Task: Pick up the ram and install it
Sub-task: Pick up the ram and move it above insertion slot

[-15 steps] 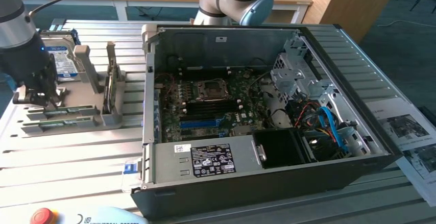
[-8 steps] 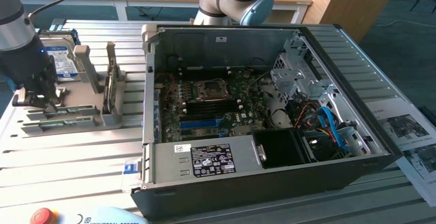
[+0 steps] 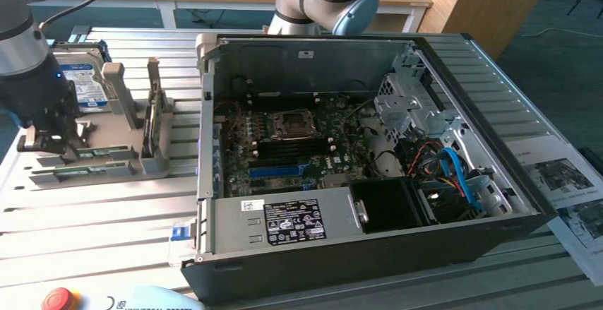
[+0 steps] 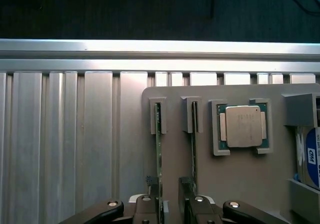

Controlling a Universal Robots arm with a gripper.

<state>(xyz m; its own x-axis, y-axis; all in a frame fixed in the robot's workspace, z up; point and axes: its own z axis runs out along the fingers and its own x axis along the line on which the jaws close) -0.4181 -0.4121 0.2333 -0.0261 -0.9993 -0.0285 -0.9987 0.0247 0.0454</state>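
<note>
The ram (image 4: 159, 149) was a long, thin green circuit board seen edge-on in the wrist view, standing upright on its long edge in a slot of a grey holder (image 4: 240, 179), its far end seated in a small grey bracket. A second stick (image 4: 193, 149) of the same kind stood parallel in the next slot, just beside it, and past that a square silver processor chip (image 4: 242, 126) lay flat in its own recess. In the exterior view the holder sat on the ribbed metal table (image 3: 94, 211) at nine o'clock from the open computer case (image 3: 377, 147), with the blue-labelled hard drive (image 3: 80, 84) propped on edge at about one o'clock from the gripper. The arm (image 3: 28, 77) came down from eleven o'clock in the exterior view, its dark wrist roughly vertical and pointing down at the holder. The gripper (image 4: 169, 206) was low over the near end of the two sticks, its fingers (image 4: 186, 199) spread apart and clasping nothing. The ram ran in close along the inner face of one finger, the second stick just outside the other; contact could not be made out. The ram was not yet lifted from its slot.
</note>
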